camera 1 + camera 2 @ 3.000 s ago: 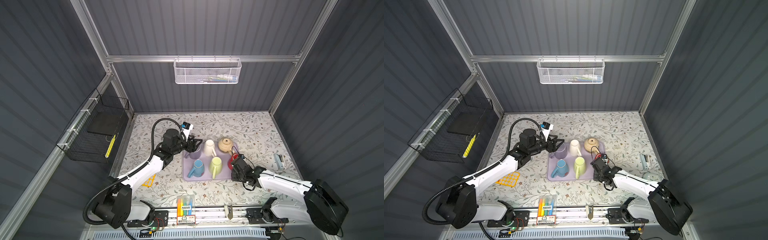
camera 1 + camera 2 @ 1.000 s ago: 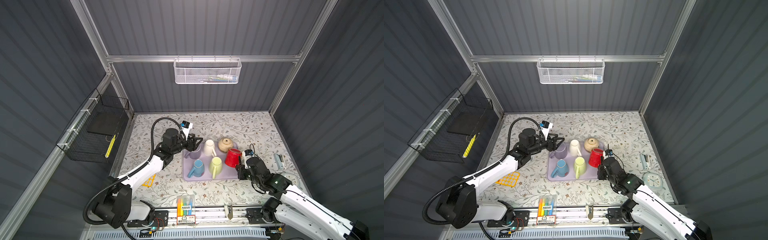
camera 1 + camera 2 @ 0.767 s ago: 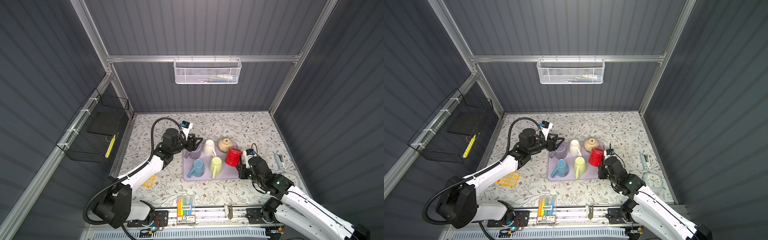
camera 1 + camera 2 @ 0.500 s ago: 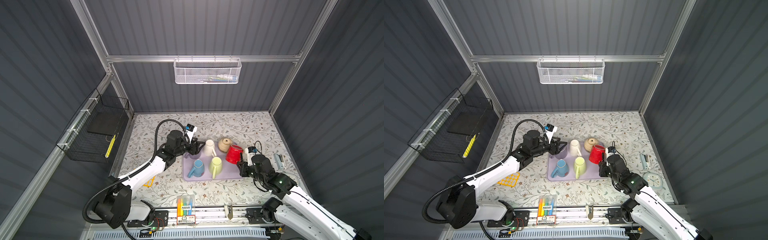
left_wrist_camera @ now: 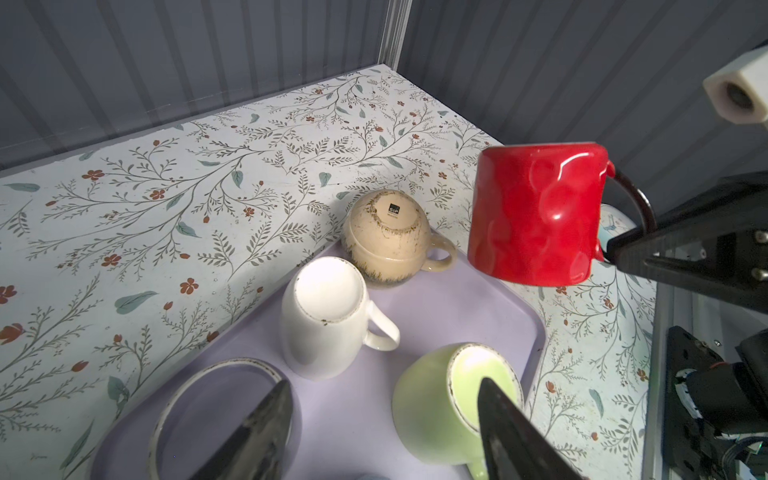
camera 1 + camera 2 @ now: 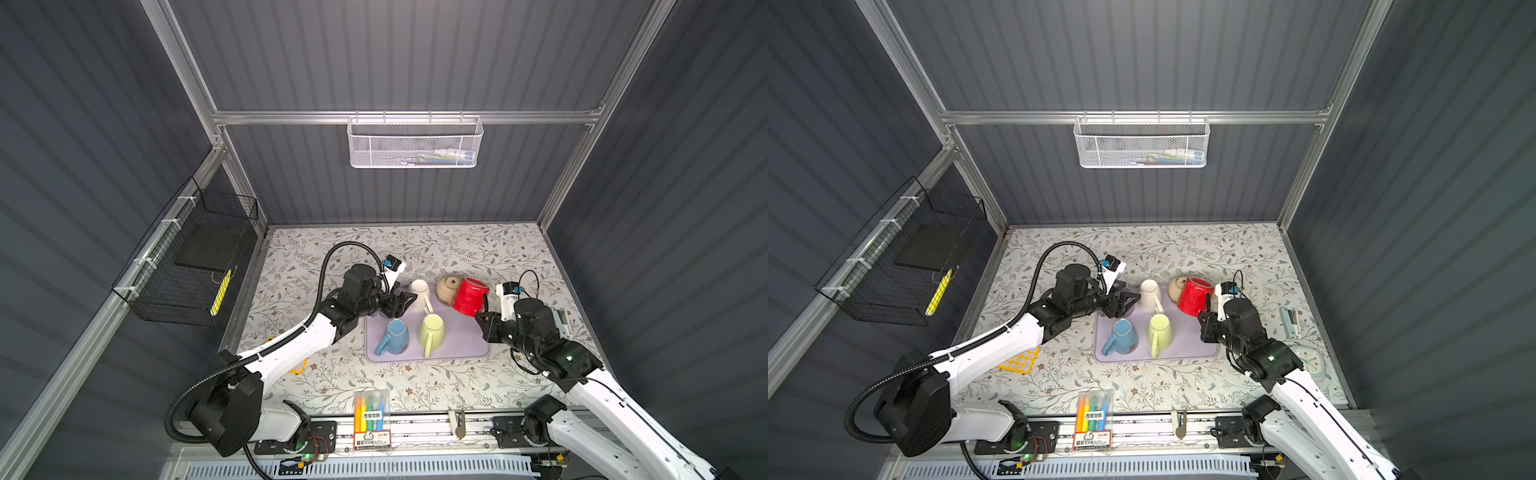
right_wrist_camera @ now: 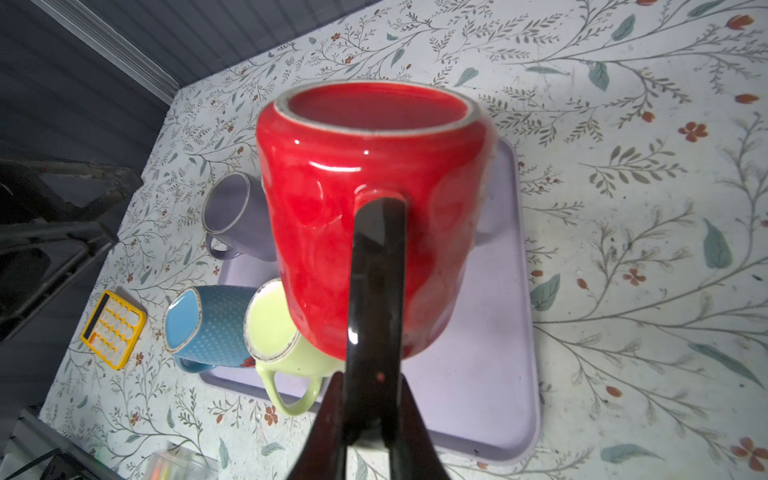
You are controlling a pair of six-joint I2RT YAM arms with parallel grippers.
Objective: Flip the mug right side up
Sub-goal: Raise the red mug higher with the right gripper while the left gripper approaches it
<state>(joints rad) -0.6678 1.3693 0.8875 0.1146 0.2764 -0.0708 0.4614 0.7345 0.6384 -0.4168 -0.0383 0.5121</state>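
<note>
The right gripper [image 7: 374, 399] is clamping only the black handle [image 7: 378, 270] of the red mug [image 7: 316, 208], dangling it above the tray's [image 7: 490, 332] far right corner, with the left gripper [image 5: 382, 384] idling open and empty at the tray's left edge — so rolling it upright is probably risking a swivel or slip onto the beige mug [image 5: 386, 237] on the tray.

1. We see a glossy red mug [image 6: 469, 296] with dimpled walls, a pale foot ring and a black handle [image 7: 378, 266].
2. It hangs clear above the far right corner of the lilac tray [image 6: 465, 349].
3. It's near upside down, slightly tilted, mouth facing down.
4. The handle is pinched in the right gripper [image 7: 374, 390].
</note>
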